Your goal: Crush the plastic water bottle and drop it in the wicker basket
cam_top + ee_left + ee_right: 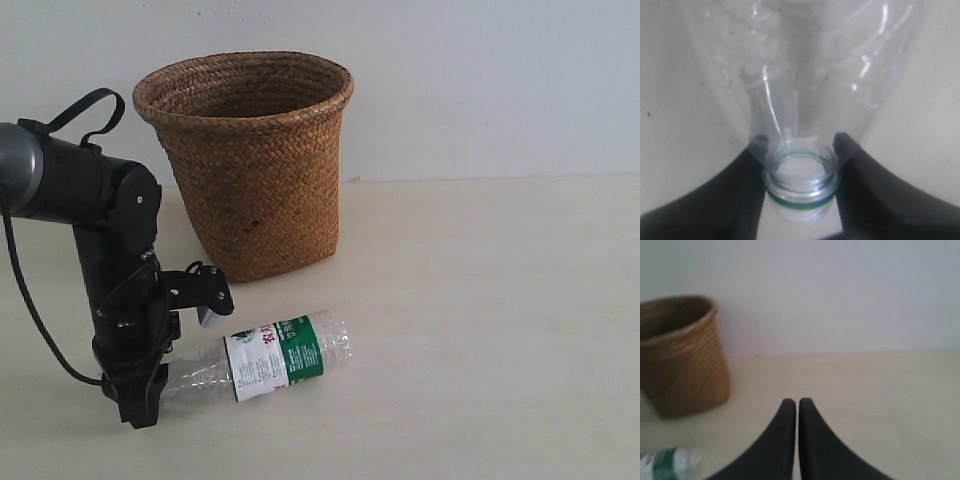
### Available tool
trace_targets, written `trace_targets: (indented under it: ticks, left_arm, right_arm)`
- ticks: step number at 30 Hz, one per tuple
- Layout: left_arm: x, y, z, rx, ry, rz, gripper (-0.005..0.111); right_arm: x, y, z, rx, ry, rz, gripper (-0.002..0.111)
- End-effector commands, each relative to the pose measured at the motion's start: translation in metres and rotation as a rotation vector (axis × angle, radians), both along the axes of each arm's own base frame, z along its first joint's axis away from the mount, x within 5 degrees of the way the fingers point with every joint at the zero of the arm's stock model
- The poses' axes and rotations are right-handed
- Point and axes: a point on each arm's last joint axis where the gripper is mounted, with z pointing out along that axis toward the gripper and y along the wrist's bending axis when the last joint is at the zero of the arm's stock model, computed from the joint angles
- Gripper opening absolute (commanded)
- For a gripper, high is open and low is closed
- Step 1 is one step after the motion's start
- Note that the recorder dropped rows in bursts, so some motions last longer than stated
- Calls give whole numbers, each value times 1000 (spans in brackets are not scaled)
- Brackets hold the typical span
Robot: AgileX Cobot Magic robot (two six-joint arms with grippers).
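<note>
The plastic water bottle lies on its side on the table, in front of the wicker basket, which stands upright at the back. My left gripper is shut on the bottle's neck. In the left wrist view the black fingers press both sides of the neck of the bottle, just behind a green ring; the mouth shows open, with no cap on it. My right gripper is shut on nothing above bare table and is out of the exterior view. Its camera sees the basket and one end of the bottle.
The pale table runs back to a white wall. The left arm's black body stands close to the basket's left side.
</note>
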Motion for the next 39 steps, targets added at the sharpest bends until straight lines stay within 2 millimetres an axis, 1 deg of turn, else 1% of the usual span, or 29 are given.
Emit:
trace_targets:
  ticks: [1,2,4,6,10,13,17,20,22,24,26,30,32,33,34,36,37,38,39]
  left_arm:
    - [-1,-3,1,-11,6,-4,4]
    - [-1,-3,1,-11,6,-4,4]
    - [-1,-3,1,-11,6,-4,4]
    - [-1,-3,1,-11,4,-4,4]
    - [0,-4,0,-17,-3,-2,4]
    - [0,-4,0,-19,-7,3,4]
    - [0,-4,0,-20,-8,3,4]
    - [0,-4,0,-20,-8,3,4]
    - [0,-4,0,-20,-8,3,4]
    - [1,-5,0,-22,-14,3,4]
    - [0,-4,0,-18,-8,2,4]
    - [-1,-3,0,-3,2,-7,4]
    - [-1,-1,1,10,4,-16,4]
    - [-1,-1,1,18,9,-21,4]
    - [-1,-1,1,18,9,-21,4]
    - [-1,-1,1,14,11,-17,4]
    - [-2,-2,1,1,19,-5,4]
    - [-3,-3,1,-4,23,0,4]
    - [-3,-4,1,-10,26,11,4]
  right_arm:
    - [39,28,18,-21,123,399,0]
    - [46,33,22,-16,125,468,0]
    - [61,41,23,19,174,616,0]
    - [77,46,22,52,226,717,0]
    - [108,47,6,103,352,777,0]
    - [126,46,-9,121,411,787,0]
    - [142,45,-23,128,450,795,0]
    - [147,45,-30,54,418,860,0]
    - [148,49,-32,35,411,888,0]
    - [149,59,-32,6,389,896,0]
    - [148,73,-30,-41,362,919,0]
    - [152,101,-24,-247,293,908,0]
    - [159,115,-20,-276,297,859,0]
    - [167,128,-18,-307,336,854,0]
    - [173,134,-21,-338,378,863,0]
    - [184,146,-33,-373,506,872,0]
    - [197,155,-46,-421,604,865,0]
    - [204,159,-53,-431,645,862,0]
    - [216,165,-65,-437,684,854,0]
